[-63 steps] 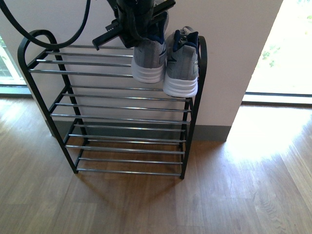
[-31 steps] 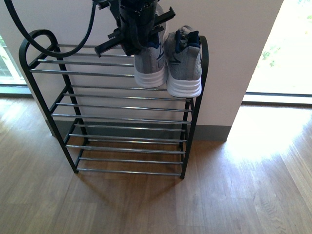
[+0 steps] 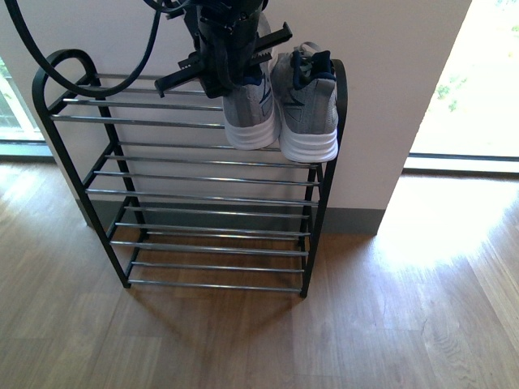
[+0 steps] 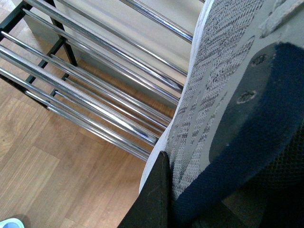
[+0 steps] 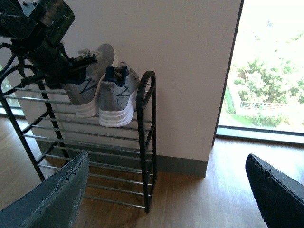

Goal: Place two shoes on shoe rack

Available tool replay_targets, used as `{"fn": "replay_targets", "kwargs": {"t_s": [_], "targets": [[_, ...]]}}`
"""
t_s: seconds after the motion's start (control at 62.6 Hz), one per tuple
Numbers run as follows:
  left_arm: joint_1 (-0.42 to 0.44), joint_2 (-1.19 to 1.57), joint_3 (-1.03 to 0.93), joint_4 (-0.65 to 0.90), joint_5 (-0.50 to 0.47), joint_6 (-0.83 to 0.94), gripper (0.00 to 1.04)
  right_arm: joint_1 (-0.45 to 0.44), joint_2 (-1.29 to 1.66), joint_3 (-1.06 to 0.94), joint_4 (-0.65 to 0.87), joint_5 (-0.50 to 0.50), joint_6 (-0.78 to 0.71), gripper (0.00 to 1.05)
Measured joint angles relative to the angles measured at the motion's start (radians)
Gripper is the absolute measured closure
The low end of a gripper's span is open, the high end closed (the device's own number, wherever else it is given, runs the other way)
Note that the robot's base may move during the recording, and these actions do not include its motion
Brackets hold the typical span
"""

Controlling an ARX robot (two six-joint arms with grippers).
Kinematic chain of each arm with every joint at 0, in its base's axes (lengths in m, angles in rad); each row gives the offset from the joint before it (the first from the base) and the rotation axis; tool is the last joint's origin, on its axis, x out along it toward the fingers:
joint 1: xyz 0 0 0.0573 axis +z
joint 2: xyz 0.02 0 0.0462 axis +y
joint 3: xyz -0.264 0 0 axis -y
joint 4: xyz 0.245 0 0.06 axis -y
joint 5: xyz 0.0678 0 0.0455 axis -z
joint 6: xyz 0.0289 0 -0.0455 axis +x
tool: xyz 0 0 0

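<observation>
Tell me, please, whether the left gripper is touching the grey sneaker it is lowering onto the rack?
Touching. The left wrist view shows a black finger pressed against the grey sneaker at its collar; in the front view the left gripper overlaps the shoe above the shoe rack.

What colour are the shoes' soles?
White, on both shoes; clearest in the front view.

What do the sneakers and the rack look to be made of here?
The two shoes: grey knit fabric uppers, going by the woven texture close up in the left wrist view, with thick white soles that look like foam or rubber. The shoe rack: probably metal, a matt black frame carrying shiny, mirror-bright silver bars.
</observation>
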State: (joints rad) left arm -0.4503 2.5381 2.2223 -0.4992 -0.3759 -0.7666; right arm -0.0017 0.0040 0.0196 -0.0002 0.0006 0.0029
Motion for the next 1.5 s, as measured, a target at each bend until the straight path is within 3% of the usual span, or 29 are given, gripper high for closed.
{"fn": "replay_targets", "kwargs": {"t_s": [0.384, 0.847, 1.151, 1.326, 1.502], "targets": [[0.037, 0.013, 0.01, -0.02, 0.06, 0.041, 1.03, 0.0, 0.0, 0.0, 0.0, 0.0, 0.0, 0.09], [0.05, 0.068, 0.102, -0.016, 0.042, 0.225, 1.03, 0.0, 0.0, 0.0, 0.0, 0.0, 0.0, 0.09], [0.078, 0.075, 0.091, 0.066, 0.011, 0.292, 0.5, 0.0, 0.0, 0.0, 0.0, 0.0, 0.0, 0.09], [0.082, 0.03, 0.016, 0.12, -0.013, 0.314, 0.1, 0.0, 0.0, 0.0, 0.0, 0.0, 0.0, 0.09], [0.085, -0.072, -0.126, 0.229, -0.018, 0.329, 0.09, 0.0, 0.0, 0.0, 0.0, 0.0, 0.0, 0.09]]}}
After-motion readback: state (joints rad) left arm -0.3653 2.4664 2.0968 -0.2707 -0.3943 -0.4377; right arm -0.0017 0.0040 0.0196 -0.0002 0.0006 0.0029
